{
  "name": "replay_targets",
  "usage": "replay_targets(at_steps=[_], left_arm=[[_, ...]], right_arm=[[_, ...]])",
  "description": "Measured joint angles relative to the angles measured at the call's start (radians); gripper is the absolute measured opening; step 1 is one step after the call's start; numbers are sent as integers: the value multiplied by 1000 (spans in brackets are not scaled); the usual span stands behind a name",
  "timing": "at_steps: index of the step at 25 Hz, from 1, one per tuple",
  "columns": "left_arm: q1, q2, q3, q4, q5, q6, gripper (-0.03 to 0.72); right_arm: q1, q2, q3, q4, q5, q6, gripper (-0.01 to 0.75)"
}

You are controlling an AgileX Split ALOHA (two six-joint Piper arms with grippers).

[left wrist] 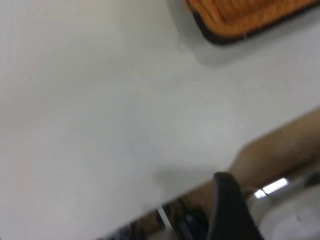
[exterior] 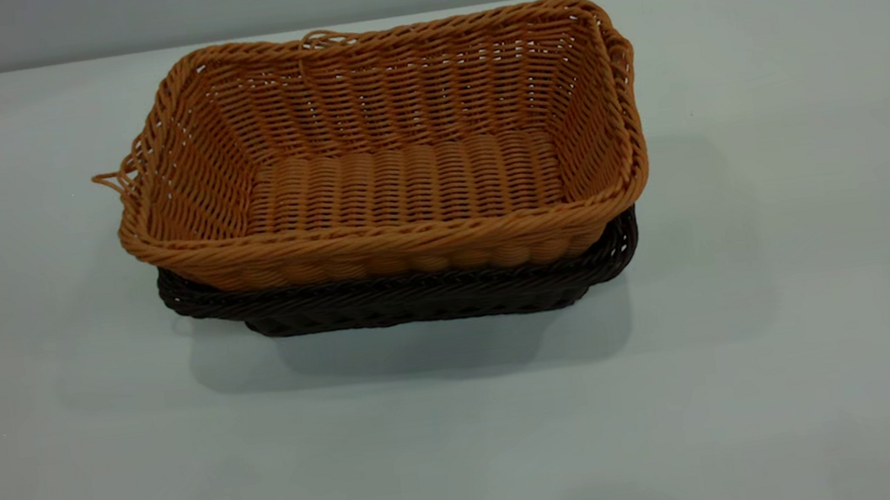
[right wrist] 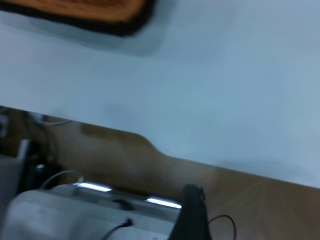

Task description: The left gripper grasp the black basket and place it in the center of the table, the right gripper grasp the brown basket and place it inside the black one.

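The brown basket (exterior: 392,163) sits nested inside the black basket (exterior: 417,296) at the middle of the table (exterior: 797,283). Only the black basket's rim and lower front wall show under it. Neither gripper shows in the exterior view. A dark part of my left gripper (left wrist: 230,210) shows in the left wrist view, beyond the table's edge and far from the baskets, whose corner (left wrist: 240,20) shows there. A dark part of my right gripper (right wrist: 192,215) shows in the right wrist view, off the table, with the baskets' corner (right wrist: 100,15) far off.
The table's edge (left wrist: 200,182) runs across the left wrist view and also across the right wrist view (right wrist: 150,142), with brown floor beyond. Grey equipment with a lit strip (right wrist: 100,187) and cables lies below the table's edge.
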Motion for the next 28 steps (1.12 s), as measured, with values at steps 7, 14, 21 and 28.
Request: replay_targets(at_steps=[7, 14, 21, 28], left_arm=[[0, 0, 183, -59, -3, -26, 384], [0, -1, 372, -107, -64, -40, 384], [0, -39, 376, -109, -82, -40, 384], [0, -102, 376, -109, -82, -40, 384]], right_arm=[[0, -251, 178, -18, -66, 2, 549], [0, -298, 182, -33, -78, 20, 549], [0, -298, 182, -36, -78, 23, 549], [-70, -330, 182, -24, -78, 23, 549]])
